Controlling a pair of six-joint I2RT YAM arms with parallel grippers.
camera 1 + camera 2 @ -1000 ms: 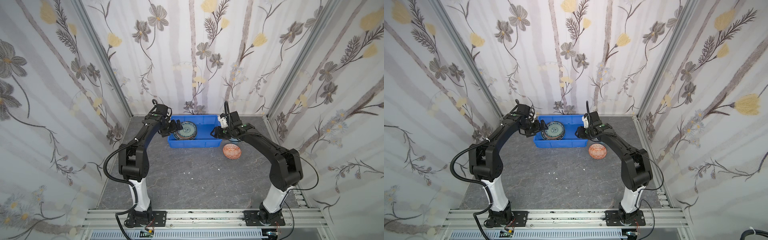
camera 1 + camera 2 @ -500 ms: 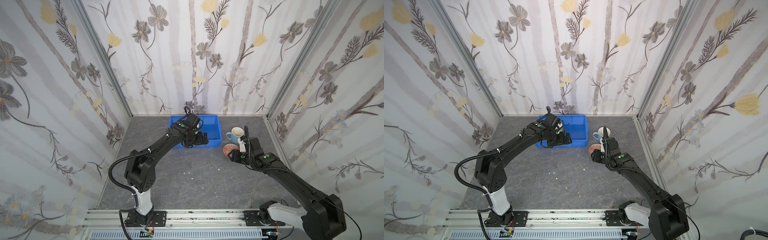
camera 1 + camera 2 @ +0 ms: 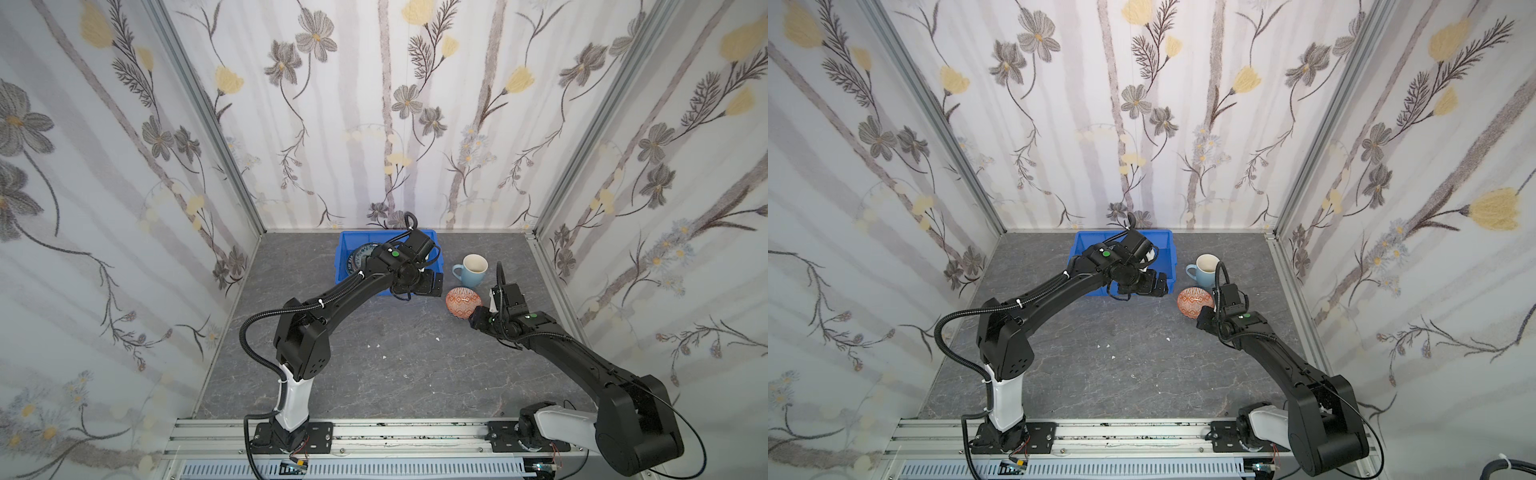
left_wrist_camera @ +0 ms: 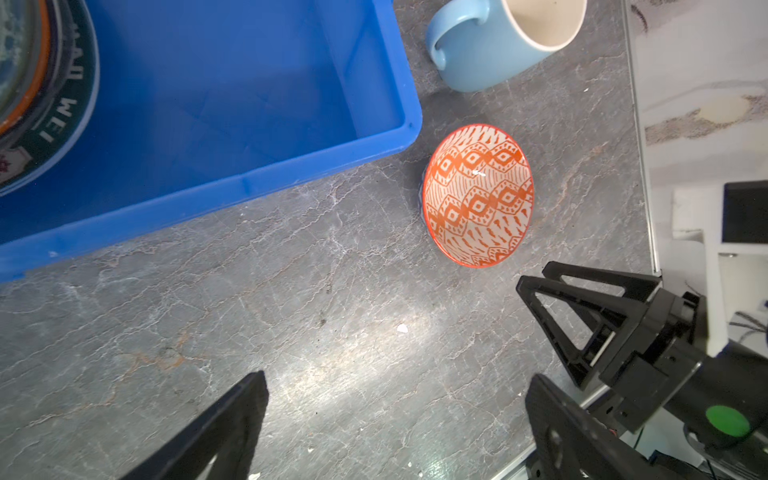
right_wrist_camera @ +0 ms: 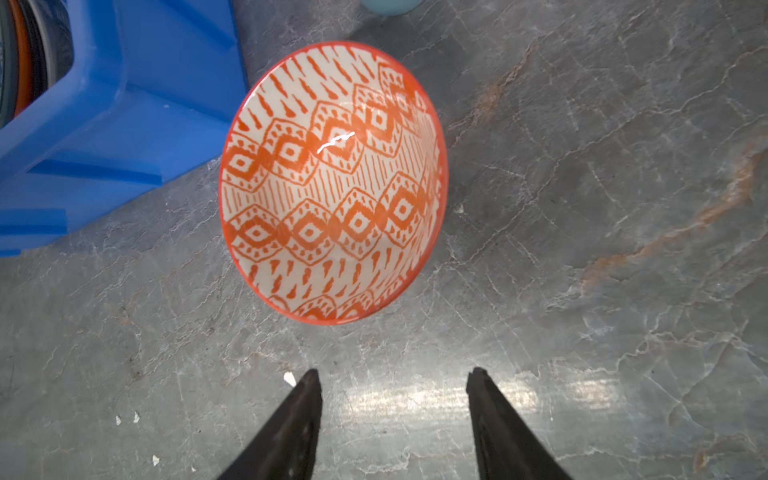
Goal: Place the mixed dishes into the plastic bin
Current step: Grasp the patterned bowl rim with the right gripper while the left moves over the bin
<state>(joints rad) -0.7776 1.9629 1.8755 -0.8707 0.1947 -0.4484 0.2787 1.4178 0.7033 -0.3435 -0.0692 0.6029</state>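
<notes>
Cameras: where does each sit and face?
Both top views: high in front, looking down over the table; left arm and right arm whole.
Left wrist: on the left arm, facing the bowl; left gripper, right gripper show.
Right wrist: on the right arm, facing the bowl; fingertips show.
Shared: bowl and bin everywhere.
</notes>
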